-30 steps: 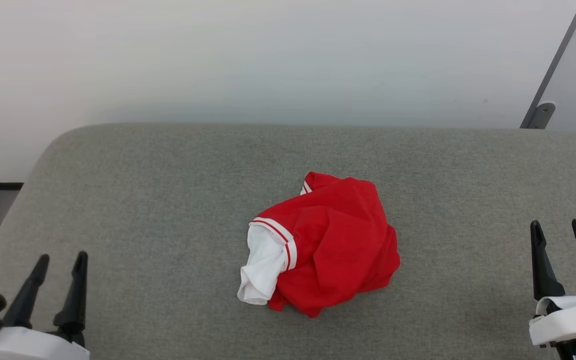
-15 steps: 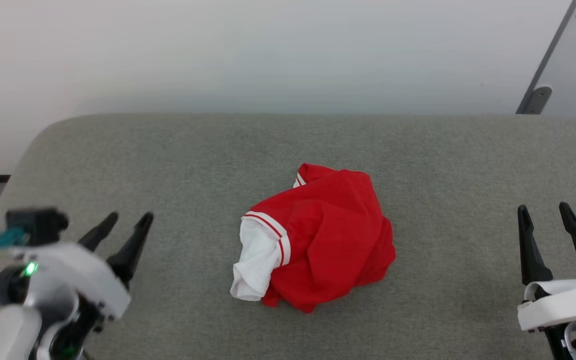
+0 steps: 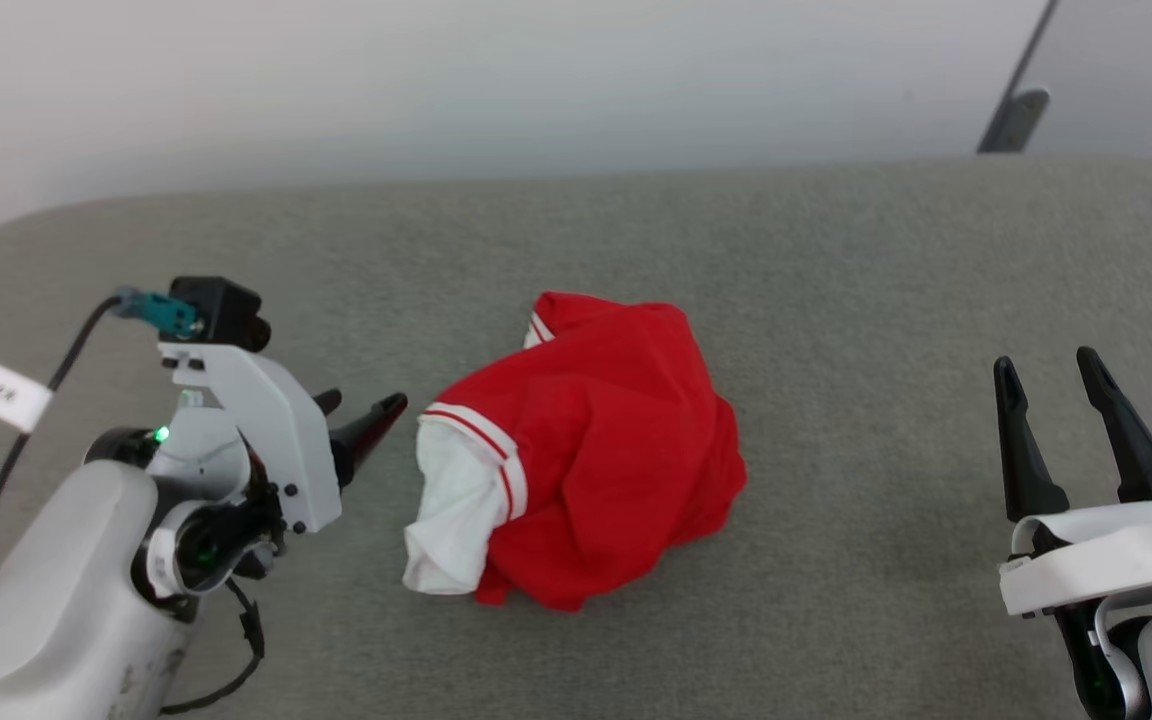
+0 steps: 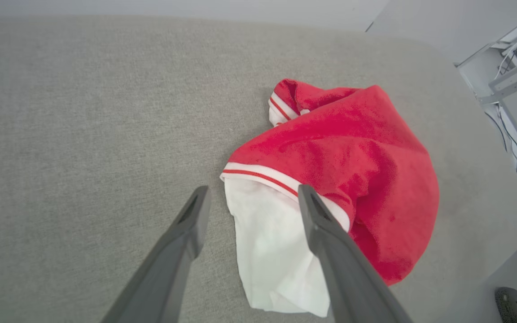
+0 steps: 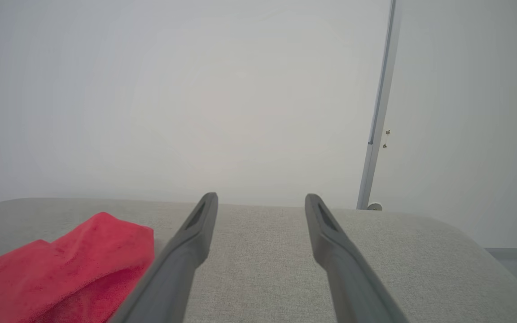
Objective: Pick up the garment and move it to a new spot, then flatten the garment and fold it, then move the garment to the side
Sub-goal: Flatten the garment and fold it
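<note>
From my seat at the controls I see the garment (image 3: 596, 450) lying in a crumpled heap near the middle of the grey cloth-covered tabletop (image 3: 836, 270), red body bunched up, one white sleeve (image 3: 451, 500) with striped red-and-white trim spilling out on the robot's left side of the pile. The left jaws are released, empty and spread wide. In the head view one of their dark fingers (image 3: 376, 420) points at the sleeve's trim from just beside it. In the left wrist view (image 4: 352, 157) the two fingers (image 4: 186, 233) frame that sleeve, one over bare cloth-covered top and the other crossing the white fabric, though I cannot tell whether either tip touches it. The right jaws are likewise released and hold nothing. Their fingers (image 3: 1021, 450) stand upright at the lower right, well apart from the heap. The right wrist view looks along the fingers (image 5: 195, 237) toward a pale wall (image 5: 240, 89), with a red edge of the garment (image 5: 61, 264) at its lower left.
</note>
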Controlling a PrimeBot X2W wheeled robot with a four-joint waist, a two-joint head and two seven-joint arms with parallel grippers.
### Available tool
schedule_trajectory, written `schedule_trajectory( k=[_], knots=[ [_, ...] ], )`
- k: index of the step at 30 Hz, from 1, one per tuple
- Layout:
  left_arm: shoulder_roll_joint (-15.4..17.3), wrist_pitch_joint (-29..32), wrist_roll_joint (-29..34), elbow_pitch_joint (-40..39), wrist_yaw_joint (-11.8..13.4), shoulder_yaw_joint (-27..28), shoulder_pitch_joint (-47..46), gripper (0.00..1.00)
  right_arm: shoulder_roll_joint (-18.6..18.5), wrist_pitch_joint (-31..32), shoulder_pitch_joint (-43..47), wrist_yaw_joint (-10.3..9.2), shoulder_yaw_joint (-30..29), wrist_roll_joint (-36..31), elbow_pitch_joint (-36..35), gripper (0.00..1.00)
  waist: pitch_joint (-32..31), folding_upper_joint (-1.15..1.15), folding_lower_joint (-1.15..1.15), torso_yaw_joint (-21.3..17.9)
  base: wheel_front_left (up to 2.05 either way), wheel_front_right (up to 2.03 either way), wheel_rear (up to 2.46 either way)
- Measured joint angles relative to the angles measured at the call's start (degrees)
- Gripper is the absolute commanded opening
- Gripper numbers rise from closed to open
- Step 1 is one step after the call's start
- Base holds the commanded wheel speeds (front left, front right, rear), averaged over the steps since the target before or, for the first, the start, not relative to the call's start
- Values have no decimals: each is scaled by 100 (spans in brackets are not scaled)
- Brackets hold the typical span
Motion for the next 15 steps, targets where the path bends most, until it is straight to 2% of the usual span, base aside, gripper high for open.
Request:
schedule_trajectory(
  k=[8, 15],
  knots=[
    [-40, 650, 10, 555, 137, -323, -152, 100, 58, -11, -85, 0, -16, 47, -15, 100, 348, 0, 0, -301, 0, 0, 0],
    [-113, 1022, -132, 914, 333, -349, -176, 100, 104, -11, -156, 0, -57, 47, -73, 100, 616, 0, 0, -473, 0, 0, 0]
  ],
)
